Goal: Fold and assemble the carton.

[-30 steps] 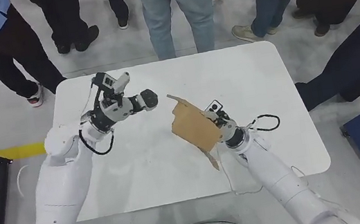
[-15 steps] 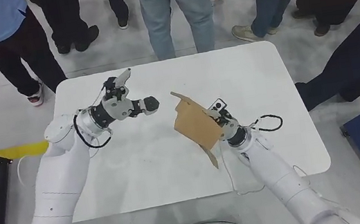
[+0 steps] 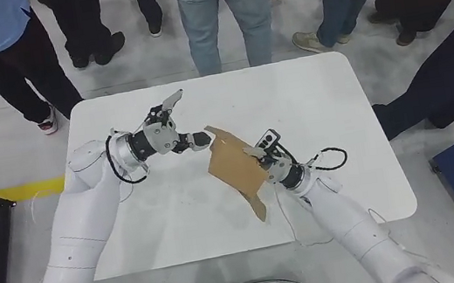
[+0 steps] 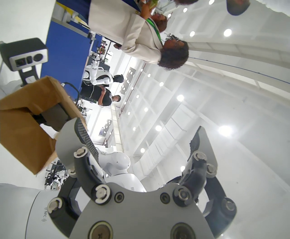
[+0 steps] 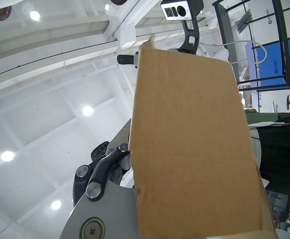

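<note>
A brown cardboard carton (image 3: 236,169), still flattish with loose flaps, is held up above the middle of the white table (image 3: 334,90). My right gripper (image 3: 270,167) is shut on its right edge; the carton's panel (image 5: 192,140) covers most of the right wrist view and hides the fingertips. My left gripper (image 3: 187,123) is open at the carton's upper left corner, one finger (image 4: 83,133) touching the carton's edge (image 4: 27,117), the other finger (image 4: 201,140) standing free in the air.
Several people stand along the table's far edge (image 3: 218,19), and one more at the right side (image 3: 448,82). A black cable (image 3: 335,157) loops off the right wrist. Bare table surface lies in front of and behind the carton.
My left gripper has turned and dropped slightly until it meets the carton's upper left corner. The right arm has shifted the carton slightly left and lower.
</note>
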{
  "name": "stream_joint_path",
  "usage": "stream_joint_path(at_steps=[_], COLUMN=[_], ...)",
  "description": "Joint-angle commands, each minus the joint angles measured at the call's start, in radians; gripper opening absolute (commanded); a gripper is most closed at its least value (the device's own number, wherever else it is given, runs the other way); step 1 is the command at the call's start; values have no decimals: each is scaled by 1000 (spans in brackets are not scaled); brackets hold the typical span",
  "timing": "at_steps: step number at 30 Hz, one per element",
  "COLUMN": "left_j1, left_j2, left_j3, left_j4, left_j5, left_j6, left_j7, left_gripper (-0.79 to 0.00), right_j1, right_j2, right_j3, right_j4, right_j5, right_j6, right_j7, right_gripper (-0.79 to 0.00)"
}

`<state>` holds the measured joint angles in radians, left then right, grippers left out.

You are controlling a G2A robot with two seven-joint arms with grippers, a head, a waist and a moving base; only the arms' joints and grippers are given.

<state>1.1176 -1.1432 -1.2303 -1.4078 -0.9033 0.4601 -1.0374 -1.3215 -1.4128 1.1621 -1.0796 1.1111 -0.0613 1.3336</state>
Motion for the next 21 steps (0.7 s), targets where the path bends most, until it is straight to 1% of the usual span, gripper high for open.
stream_joint_path(at_steps=[1,9,15,21], left_j1=[-11,-44,-50,-56], left_j2=[-2,-10,-8,-8], left_j3=[22,70,75,91], left_j4=[8,37,52,47], left_j5=[18,21,40,52], left_j6=[6,2,-1,6], left_j7=[-3,3,21,22], left_gripper=[0,0,0,0], right_j1=[0,-3,-8,-12], right_j2=[1,3,4,6], right_j3=[2,3,10,10], right_j4=[-1,-5,-12,-26], right_j5=[2,-2,8,-8], right_j6=[-3,-10,-32,-42], right_j7=[3,4,14,20], right_gripper=[-785,-785,-785,-785])
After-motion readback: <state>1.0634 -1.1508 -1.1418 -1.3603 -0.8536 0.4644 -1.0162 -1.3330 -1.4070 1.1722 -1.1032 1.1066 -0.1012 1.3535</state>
